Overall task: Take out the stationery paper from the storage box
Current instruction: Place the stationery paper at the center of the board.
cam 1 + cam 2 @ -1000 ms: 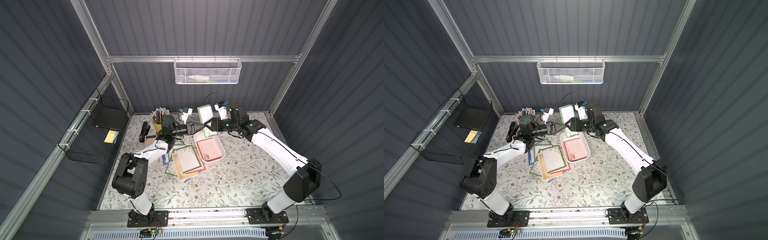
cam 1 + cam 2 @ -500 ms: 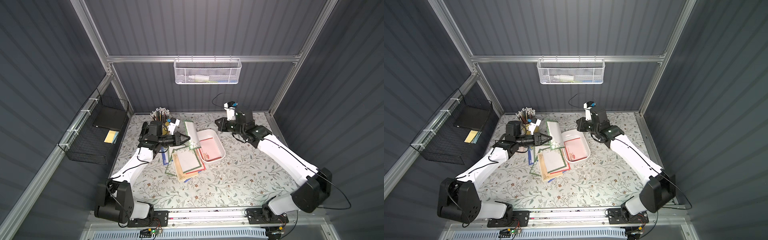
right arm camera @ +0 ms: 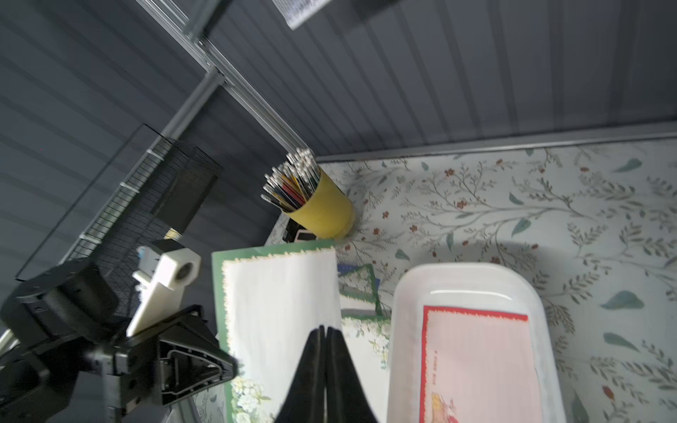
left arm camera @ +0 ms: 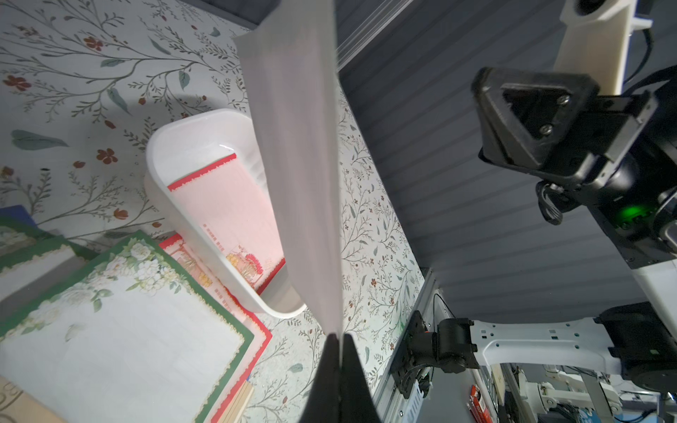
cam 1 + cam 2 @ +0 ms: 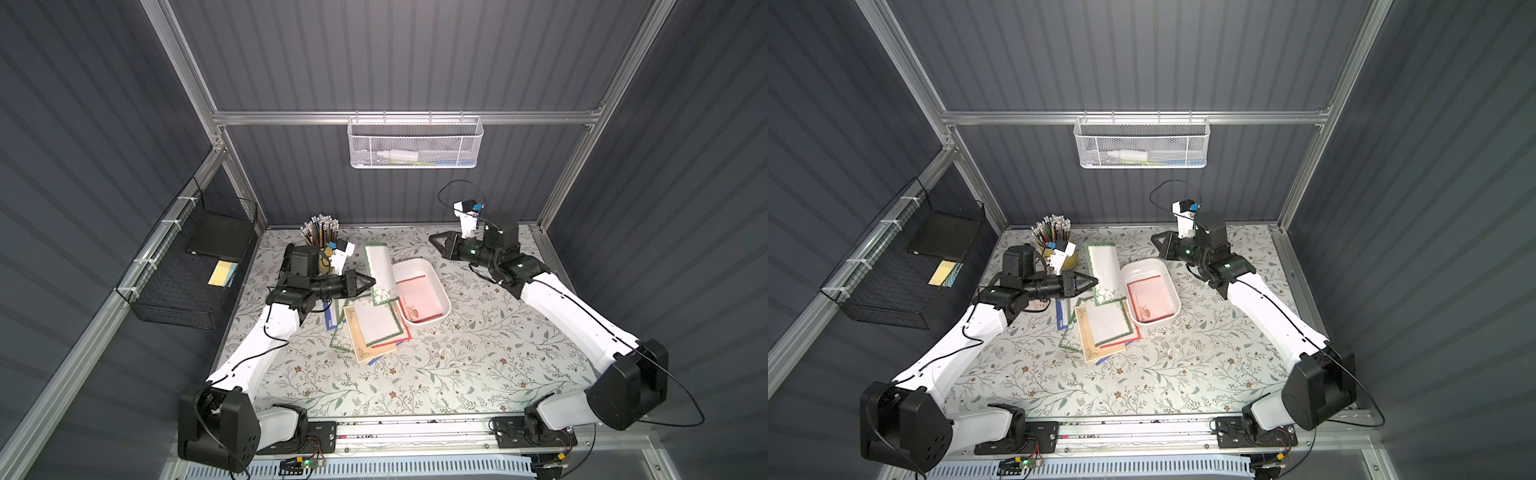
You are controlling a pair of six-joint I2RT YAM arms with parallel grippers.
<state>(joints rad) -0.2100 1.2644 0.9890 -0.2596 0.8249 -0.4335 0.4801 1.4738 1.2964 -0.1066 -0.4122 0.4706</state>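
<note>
Pinching the green-edged sheet (image 5: 380, 266) in our left tool (image 5: 373, 282), we should lay it flat on the pile (image 5: 376, 324) at seven o'clock of the box (image 5: 411, 269); our right tool (image 5: 433, 240) is closed, empty.

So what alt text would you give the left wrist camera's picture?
The left gripper is shut on the edge of a pale sheet of stationery paper that runs across the middle of the picture. Behind it, a white storage box on a flowery table holds a red-bordered sheet, beside a pile of bordered sheets.
</note>
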